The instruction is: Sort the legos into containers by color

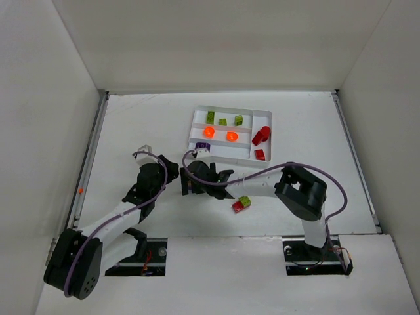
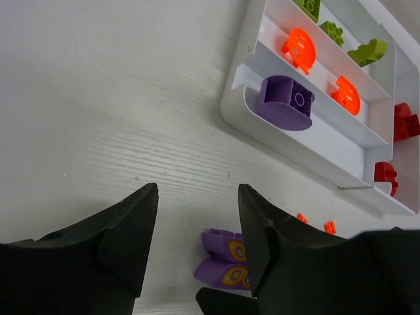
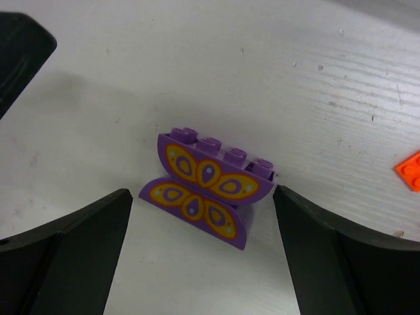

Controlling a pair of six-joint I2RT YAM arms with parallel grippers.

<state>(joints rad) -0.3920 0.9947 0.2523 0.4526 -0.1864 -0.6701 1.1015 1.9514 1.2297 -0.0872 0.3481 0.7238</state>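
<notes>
The white tray (image 1: 228, 156) holds green pieces (image 1: 223, 120) in the far slot, orange pieces (image 1: 220, 134) in the middle slot, a purple piece (image 1: 202, 146) in the near slot and red pieces (image 1: 261, 136) in the end slot. A purple butterfly-printed lego pair (image 3: 207, 184) lies on the table between my right gripper's (image 3: 202, 203) open fingers. It also shows in the left wrist view (image 2: 223, 259). My left gripper (image 2: 198, 197) is open and empty just beside it. In the top view both grippers, the left (image 1: 172, 174) and the right (image 1: 189, 186), meet near the tray's near left corner.
A green and a red piece (image 1: 241, 203) lie on the table by the right arm. Two tiny orange pieces (image 2: 330, 227) lie near the tray's near edge, one showing in the right wrist view (image 3: 410, 170). White walls enclose the table.
</notes>
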